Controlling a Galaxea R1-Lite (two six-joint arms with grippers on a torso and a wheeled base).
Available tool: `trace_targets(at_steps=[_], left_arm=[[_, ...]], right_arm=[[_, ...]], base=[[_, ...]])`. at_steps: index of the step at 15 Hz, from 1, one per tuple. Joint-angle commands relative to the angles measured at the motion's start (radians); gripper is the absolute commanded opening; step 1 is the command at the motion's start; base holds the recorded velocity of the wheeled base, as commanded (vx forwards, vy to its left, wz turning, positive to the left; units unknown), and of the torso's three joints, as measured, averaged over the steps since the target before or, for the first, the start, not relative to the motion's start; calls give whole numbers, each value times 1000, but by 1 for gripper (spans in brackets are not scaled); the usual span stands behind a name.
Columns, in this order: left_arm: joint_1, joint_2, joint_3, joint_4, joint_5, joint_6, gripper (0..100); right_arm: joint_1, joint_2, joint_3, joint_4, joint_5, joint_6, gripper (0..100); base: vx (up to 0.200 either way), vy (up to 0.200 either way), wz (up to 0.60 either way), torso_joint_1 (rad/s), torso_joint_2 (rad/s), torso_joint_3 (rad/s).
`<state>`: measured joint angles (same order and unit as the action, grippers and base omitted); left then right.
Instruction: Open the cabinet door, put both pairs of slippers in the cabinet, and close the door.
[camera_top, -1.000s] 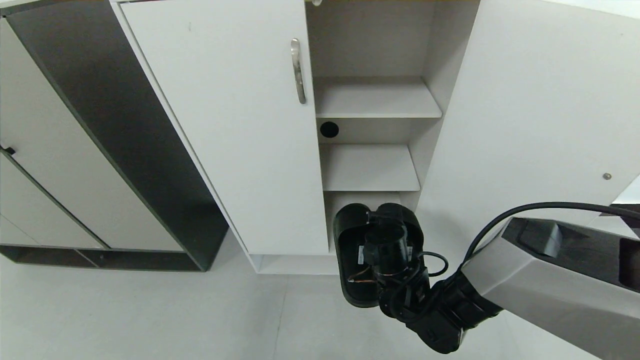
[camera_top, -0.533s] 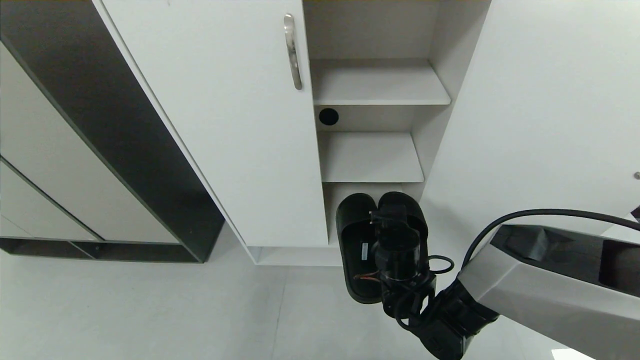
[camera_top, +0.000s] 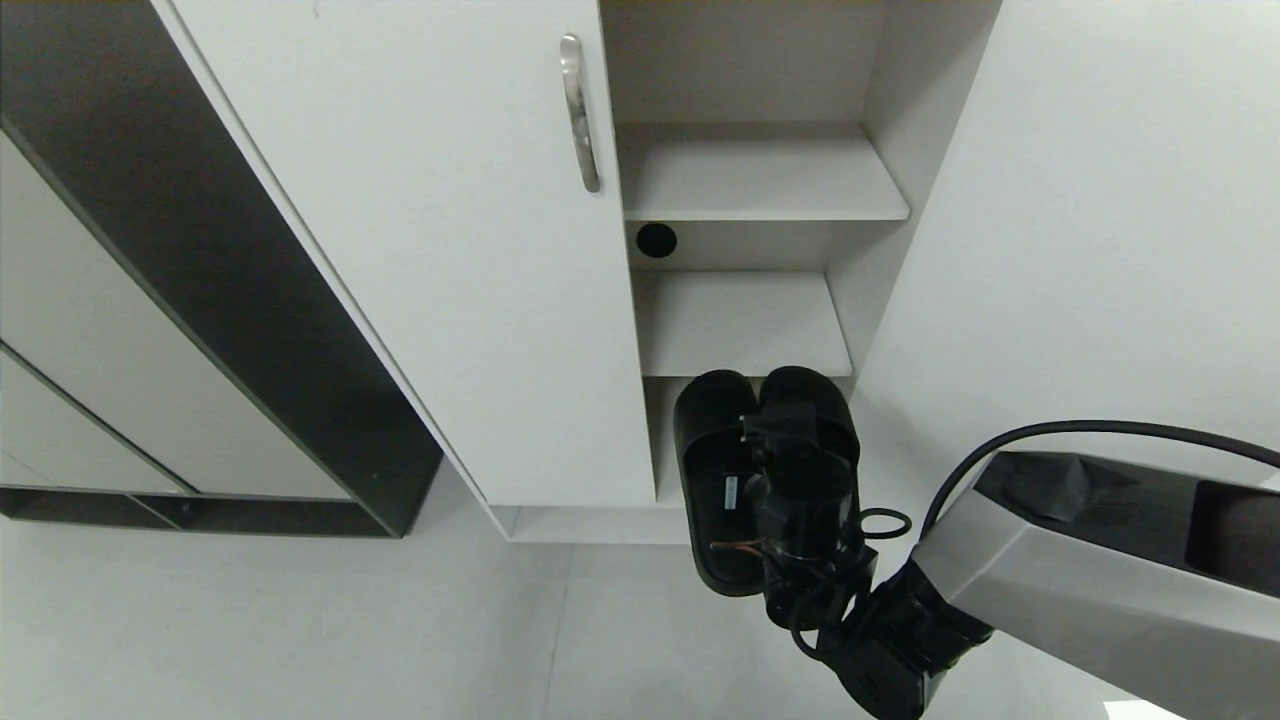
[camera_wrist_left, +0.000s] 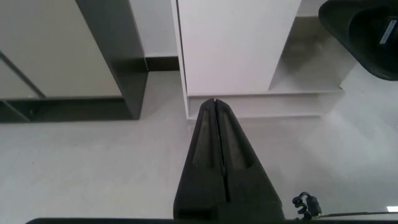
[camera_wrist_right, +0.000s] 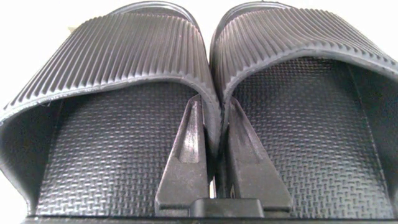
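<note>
A pair of black slippers (camera_top: 720, 470) hangs side by side in front of the cabinet's lowest compartment (camera_top: 668, 440), toes toward the opening. My right gripper (camera_top: 790, 450) is shut on the slippers; in the right wrist view its fingers (camera_wrist_right: 186, 155) pinch the two inner walls of the black slippers (camera_wrist_right: 124, 124) together. The white cabinet (camera_top: 740, 180) stands with its right door (camera_top: 1080, 220) swung open and its left door (camera_top: 430, 250) closed. My left gripper (camera_wrist_left: 215, 102) is shut with nothing in it, low over the floor before the cabinet base (camera_wrist_left: 267, 102).
Two bare shelves (camera_top: 745, 320) sit above the lowest compartment, with a round hole (camera_top: 656, 240) in the back panel. A metal handle (camera_top: 578, 110) is on the closed door. A dark-framed unit (camera_top: 200, 300) stands to the left. Grey floor (camera_top: 300, 620) lies in front.
The right gripper has carried the slippers forward, their toes now nearer the lowest compartment's opening. The head view shifted, so the cabinet looks closer.
</note>
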<state>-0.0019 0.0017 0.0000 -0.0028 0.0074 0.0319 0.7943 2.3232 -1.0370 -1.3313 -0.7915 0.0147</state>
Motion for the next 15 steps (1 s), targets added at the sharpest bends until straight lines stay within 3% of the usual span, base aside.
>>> trace_targets(at_steps=[1,9,15], left_arm=[[0,1,0,0,0,0,0],[0,0,0,0,-1,0,0],[0,1,0,0,0,-1,0]], right_arm=[[2,-1,3,-16,0,-13,0],[-1,13,-3,-14,1,-18,0],[-32,25,-77,57,12,-16,0]], base=[[200,0,0,7,7,-2],[200,0,0,3,1,2],[0,0,0,0,0,0]])
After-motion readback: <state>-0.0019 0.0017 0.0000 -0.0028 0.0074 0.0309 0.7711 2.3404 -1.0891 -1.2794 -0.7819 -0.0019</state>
